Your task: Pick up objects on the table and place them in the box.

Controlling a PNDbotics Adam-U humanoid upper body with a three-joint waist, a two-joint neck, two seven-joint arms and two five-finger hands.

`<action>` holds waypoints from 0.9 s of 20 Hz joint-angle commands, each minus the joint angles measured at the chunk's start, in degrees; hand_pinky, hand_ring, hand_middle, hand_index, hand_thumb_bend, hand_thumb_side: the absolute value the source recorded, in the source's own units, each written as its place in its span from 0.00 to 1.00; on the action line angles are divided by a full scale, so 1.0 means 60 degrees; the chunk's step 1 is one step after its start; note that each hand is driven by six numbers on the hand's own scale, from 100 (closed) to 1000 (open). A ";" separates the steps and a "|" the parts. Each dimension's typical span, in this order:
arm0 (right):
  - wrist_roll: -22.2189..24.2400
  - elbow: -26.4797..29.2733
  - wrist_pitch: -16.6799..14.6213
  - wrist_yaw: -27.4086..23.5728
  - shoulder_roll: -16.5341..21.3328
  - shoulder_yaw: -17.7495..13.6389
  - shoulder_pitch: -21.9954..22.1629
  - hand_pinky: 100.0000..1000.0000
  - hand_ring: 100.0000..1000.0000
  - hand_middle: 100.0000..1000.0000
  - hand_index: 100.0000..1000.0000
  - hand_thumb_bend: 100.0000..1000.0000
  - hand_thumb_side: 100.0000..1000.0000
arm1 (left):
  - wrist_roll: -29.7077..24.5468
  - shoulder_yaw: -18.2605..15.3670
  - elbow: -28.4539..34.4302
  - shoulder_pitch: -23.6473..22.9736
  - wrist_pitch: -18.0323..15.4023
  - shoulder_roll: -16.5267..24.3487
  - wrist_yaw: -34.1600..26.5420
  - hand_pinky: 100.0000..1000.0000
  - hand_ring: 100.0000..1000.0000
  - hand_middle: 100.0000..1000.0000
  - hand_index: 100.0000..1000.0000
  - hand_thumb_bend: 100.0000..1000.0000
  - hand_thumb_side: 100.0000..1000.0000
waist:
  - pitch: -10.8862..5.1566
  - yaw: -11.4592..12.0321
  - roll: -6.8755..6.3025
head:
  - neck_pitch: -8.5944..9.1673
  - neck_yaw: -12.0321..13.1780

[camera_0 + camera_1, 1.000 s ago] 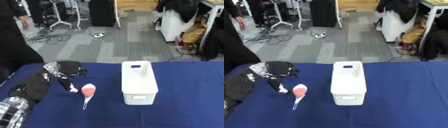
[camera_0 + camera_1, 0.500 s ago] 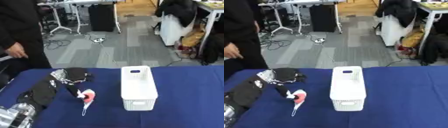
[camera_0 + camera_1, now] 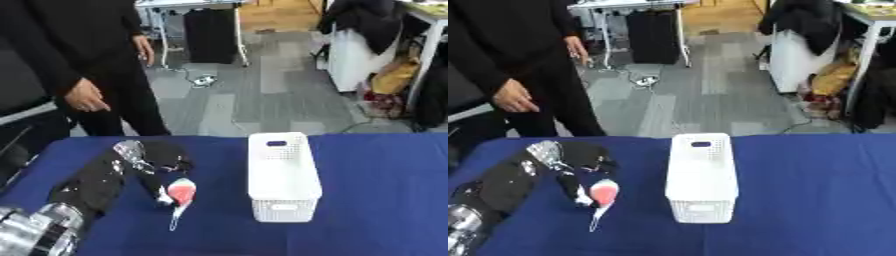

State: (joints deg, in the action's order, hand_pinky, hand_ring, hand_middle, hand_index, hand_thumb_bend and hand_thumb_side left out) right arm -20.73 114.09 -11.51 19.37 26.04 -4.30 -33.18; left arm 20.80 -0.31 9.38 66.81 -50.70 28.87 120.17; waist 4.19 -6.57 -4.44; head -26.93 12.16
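A small red and white thing (image 3: pixel 183 191) with a thin pale handle lies on the blue table (image 3: pixel 381 200), left of the middle. My left hand (image 3: pixel 156 156), black with a silver wrist, reaches in from the lower left and hovers just behind it. Its thumb (image 3: pixel 160 190) stretches down beside the red part, and I cannot tell whether they touch. The hand is open and holds nothing. A white perforated box (image 3: pixel 701 212) stands upright to the right of the red thing, apart from it, and nothing shows inside. My right hand is out of view.
The blue cloth runs to both sides, with open cloth right of the box. Beyond the far table edge lie a grey floor with cables (image 3: pixel 203 80), a black cabinet (image 3: pixel 210 35) and a white desk with bags (image 3: pixel 376 55).
The camera has tilted, so the whole picture has shifted. My left hand has come closer to the red thing, its thumb now right beside it. The box has stayed put.
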 commanded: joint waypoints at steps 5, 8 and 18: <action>0.0037 0.0084 -0.0060 -0.0028 0.0203 -0.0001 -0.0116 0.15 0.36 0.39 1.00 0.05 1.00 | -0.0482 0.0026 0.0264 0.0061 -0.0211 0.0061 -0.0205 0.98 0.94 0.92 0.92 0.34 1.00 | -0.0136 0.0041 0.0072 | 0.0059 0.0022; 0.0045 0.0084 -0.0074 -0.0035 0.0193 -0.0002 -0.0123 0.15 0.36 0.39 1.00 0.05 1.00 | -0.0441 0.0034 0.0331 -0.0037 -0.0211 -0.0007 -0.0051 0.99 0.94 0.93 0.92 0.35 1.00 | -0.0119 0.0033 0.0080 | 0.0036 0.0051; 0.0041 0.0084 -0.0127 -0.0077 0.0162 -0.0007 -0.0179 0.15 0.36 0.39 1.00 0.05 1.00 | 0.0276 -0.0078 0.0655 -0.0294 -0.0211 0.0013 0.0779 0.40 0.44 0.66 0.91 0.42 0.75 | -0.0108 -0.0013 0.0069 | -0.0022 0.0051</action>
State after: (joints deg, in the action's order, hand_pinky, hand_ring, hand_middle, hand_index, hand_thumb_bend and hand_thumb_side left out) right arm -20.49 114.09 -12.03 19.22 26.06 -4.01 -33.17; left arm 20.78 -0.33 12.22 64.19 -50.73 27.65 124.13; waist 4.19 -6.59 -4.18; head -26.93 12.15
